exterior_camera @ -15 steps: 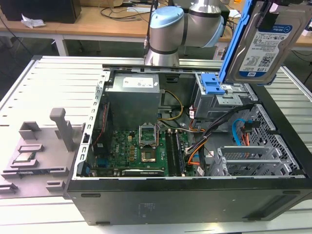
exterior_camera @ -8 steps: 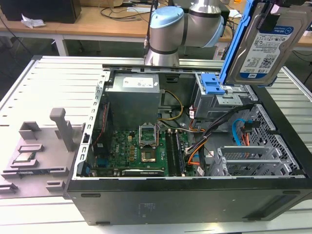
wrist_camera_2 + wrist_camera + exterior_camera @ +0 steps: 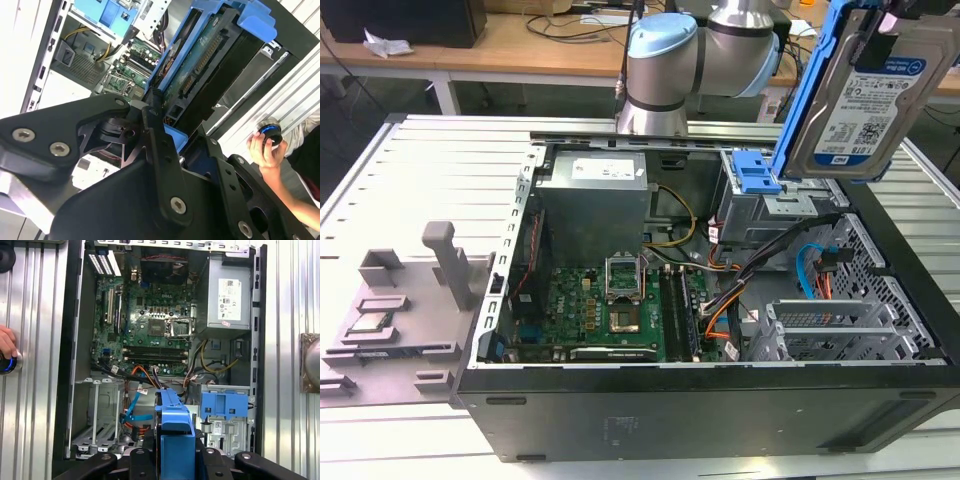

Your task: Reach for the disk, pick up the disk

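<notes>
The disk [image 3: 872, 92], silver with a white-and-blue label and a blue frame, hangs tilted in the air above the open computer case's [image 3: 650, 400] back corner on the exterior view's right. It is well clear of the drive bay below. In the second wrist view my gripper [image 3: 169, 126] is shut on the disk [image 3: 200, 65], its black fingers [image 3: 152, 107] clamping the end of the blue frame. In the first wrist view the disk [image 3: 175, 427] shows edge-on, with my gripper [image 3: 175, 452] closed around it, high over the case.
Inside the case lie the motherboard [image 3: 610, 300], the grey power supply [image 3: 595, 205], a small blue latch [image 3: 757, 172] and orange and blue cables [image 3: 810, 275]. Grey fixtures [image 3: 440, 260] stand on the slatted table at the exterior view's left. A person's hand [image 3: 267, 147] holds a round button.
</notes>
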### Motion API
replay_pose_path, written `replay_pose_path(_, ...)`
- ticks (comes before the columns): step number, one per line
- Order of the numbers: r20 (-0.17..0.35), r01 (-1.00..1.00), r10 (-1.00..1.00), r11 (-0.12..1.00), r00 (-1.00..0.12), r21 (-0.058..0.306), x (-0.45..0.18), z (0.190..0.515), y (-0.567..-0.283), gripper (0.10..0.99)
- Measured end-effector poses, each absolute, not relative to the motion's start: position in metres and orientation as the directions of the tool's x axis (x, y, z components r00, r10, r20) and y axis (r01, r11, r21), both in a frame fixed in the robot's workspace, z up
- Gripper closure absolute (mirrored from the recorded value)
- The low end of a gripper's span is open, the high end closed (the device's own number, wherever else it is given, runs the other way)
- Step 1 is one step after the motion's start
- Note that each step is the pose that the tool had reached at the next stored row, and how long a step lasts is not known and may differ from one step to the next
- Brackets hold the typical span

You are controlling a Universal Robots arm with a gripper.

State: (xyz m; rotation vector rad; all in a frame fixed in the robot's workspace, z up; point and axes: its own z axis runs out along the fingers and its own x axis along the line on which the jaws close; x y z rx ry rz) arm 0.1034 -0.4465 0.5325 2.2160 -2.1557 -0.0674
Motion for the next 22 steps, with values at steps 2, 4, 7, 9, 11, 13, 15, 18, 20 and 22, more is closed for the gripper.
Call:
replay_pose_path(2,0.003,-0.997,-1.0,-0.027,0.028,0.066,0.103,0.532,-0.449,0.722)
replay_pose_path(4,0.003,-0.997,-1.0,-0.027,0.028,0.066,0.103,0.532,-0.452,0.722)
replay_pose_path(7,0.003,-0.997,-1.0,-0.027,0.028,0.066,0.102,0.531,-0.457,0.722)
replay_pose_path(9,0.003,-0.997,-1.0,-0.027,0.028,0.066,0.102,0.53,-0.467,0.722)
replay_pose_path(11,0.003,-0.997,-1.0,-0.027,0.028,0.066,0.101,0.53,-0.472,0.722)
replay_pose_path(13,0.003,-0.997,-1.0,-0.027,0.027,0.066,0.101,0.53,-0.478,0.722)
replay_pose_path(15,0.003,-0.997,-1.0,-0.027,0.028,0.066,0.101,0.53,-0.484,0.722)
replay_pose_path(18,0.003,-0.997,-1.0,-0.027,0.028,0.066,0.101,0.53,-0.497,0.722)
replay_pose_path(20,0.003,-0.997,-1.0,-0.027,0.028,0.066,0.101,0.529,-0.501,0.722)
replay_pose_path(22,0.003,-0.997,-1.0,-0.027,0.028,0.066,0.101,0.529,-0.505,0.722)
